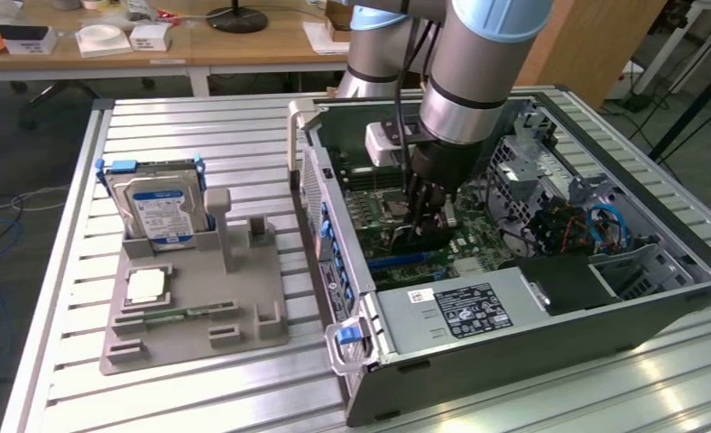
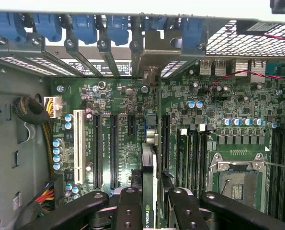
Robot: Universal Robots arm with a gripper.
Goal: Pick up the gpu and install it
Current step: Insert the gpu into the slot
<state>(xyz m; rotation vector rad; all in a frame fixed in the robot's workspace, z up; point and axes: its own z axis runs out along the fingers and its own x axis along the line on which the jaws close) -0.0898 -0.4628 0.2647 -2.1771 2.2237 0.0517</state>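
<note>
So you're looking at the black multi-fingered gripper (image 2: 149,203) reaching down inside the open dark-grey tower computer case (image 1: 644,311), and it's clenching the thin green gpu card (image 2: 149,189) edge-on between its fingers (image 2: 128,208); in the wrist view you're seeing the card as a narrow strip running straight away from the fingers, its silver metal end bracket (image 2: 154,50) sitting up at the row of blue slot latches (image 2: 85,26) on the case's rear wall; the long axis of the card is lying parallel to the long black expansion slots (image 2: 114,151) on the green motherboard (image 2: 132,103), and it's sitting over the slot line between those black slots and the white slot's (image 2: 77,146) far neighbours, so I'd say it's hanging right along the slot it belongs in rather than crossing it; I can't tell you whether the bottom edge is actually touching the connector or floating just above; in the exterior view the gripper (image 1: 426,216) is sitting near the middle of the board, well apart from the grey plastic parts tray (image 1: 193,316) on the slatted metal table (image 1: 187,135), where the boxy silver hard drive with the blue-white label (image 1: 157,207) is standing upright.
</note>
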